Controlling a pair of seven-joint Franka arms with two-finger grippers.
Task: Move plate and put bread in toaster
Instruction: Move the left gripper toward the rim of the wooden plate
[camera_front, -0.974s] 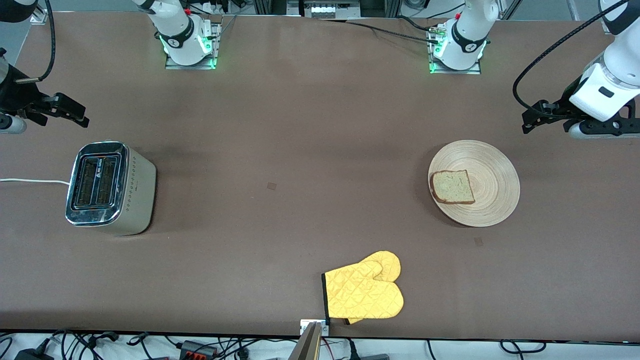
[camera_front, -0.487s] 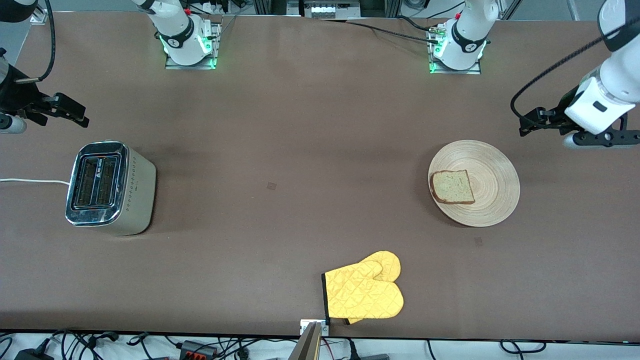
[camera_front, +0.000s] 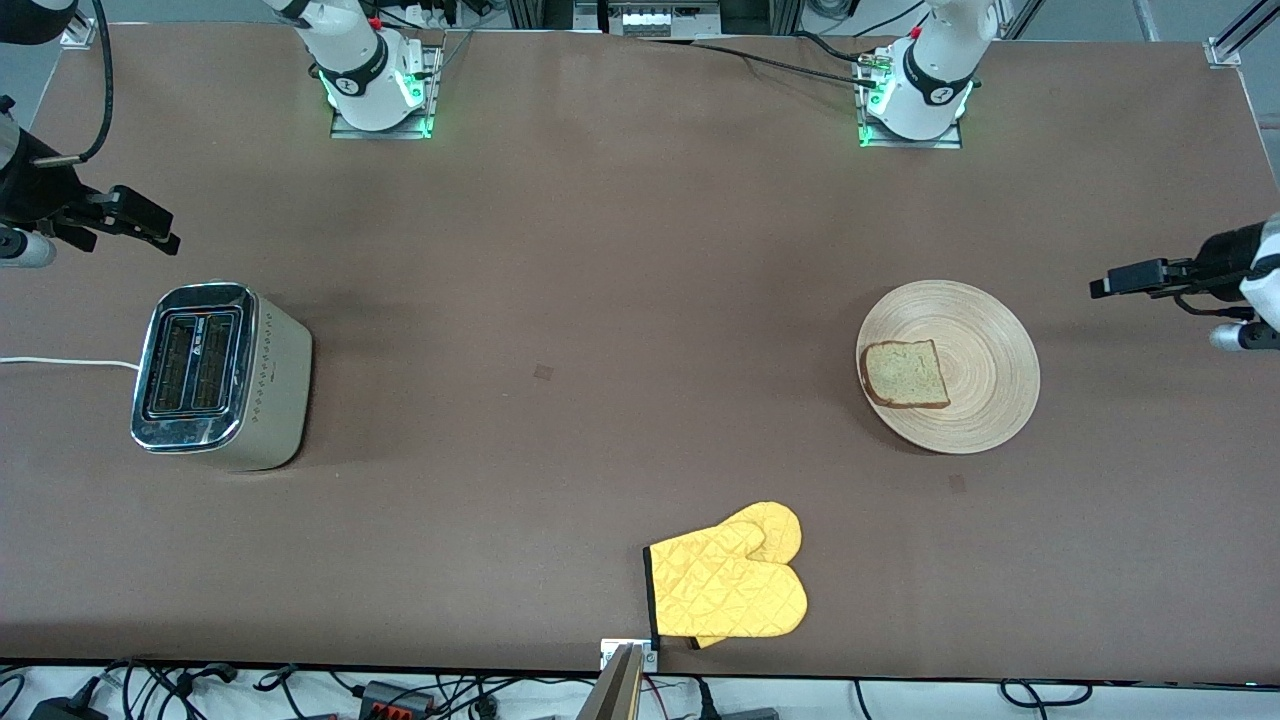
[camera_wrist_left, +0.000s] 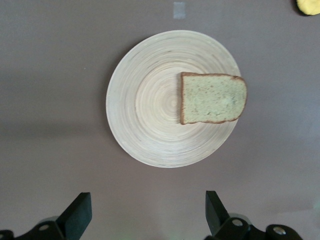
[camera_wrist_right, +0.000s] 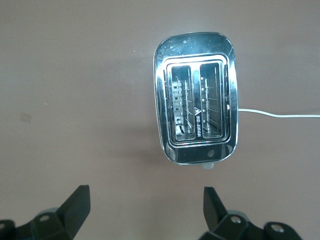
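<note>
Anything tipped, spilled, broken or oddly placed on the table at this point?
Nothing stands out. The toaster stands upright with both slots empty; the bread lies flat on the plate, off-centre toward the toaster's end. A yellow oven mitt lies flat near the table edge closest to the front camera.

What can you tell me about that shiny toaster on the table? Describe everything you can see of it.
The toaster is a boxy two-slot model with a mirror-like chrome top and brushed cream-silver sides marked by a row of small dots. It stands upright on the brown table toward the right arm's end. Both slots are empty, with wire racks showing inside. A thin white cord runs from it toward the table's edge. Nothing touches it except the table; the right gripper hangs open in the air near it.
</note>
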